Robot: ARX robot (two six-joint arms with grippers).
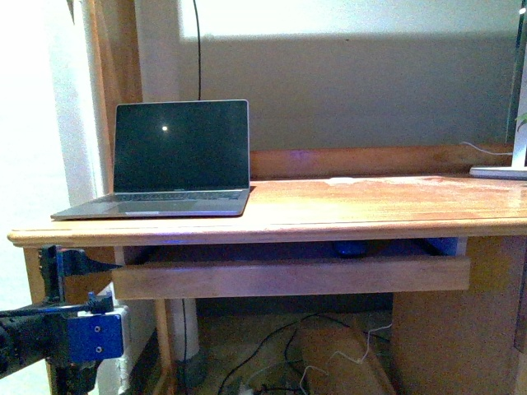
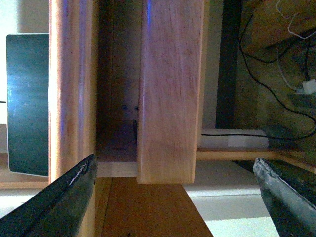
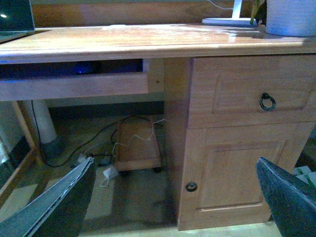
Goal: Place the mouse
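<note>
No mouse shows clearly in any view. A small dark rounded shape [image 1: 350,248] lies in the gap above the slide-out tray board [image 1: 288,276]; I cannot tell whether it is the mouse. My left gripper [image 2: 174,163] is open and empty, turned on its side, close in front of the tray board's end [image 2: 168,98] and below the desk top. Part of the left arm [image 1: 82,333] shows low at the left in the front view. My right gripper [image 3: 175,163] is open and empty, held low and facing the desk's cabinet door [image 3: 237,177].
An open laptop [image 1: 177,156] with a dark screen stands on the wooden desk [image 1: 370,206] at the left. A white lamp base [image 1: 498,171] is at the far right. Under the desk lie cables [image 1: 288,362] and a small wheeled wooden stand [image 3: 138,145]. The drawer has a ring handle [image 3: 267,101].
</note>
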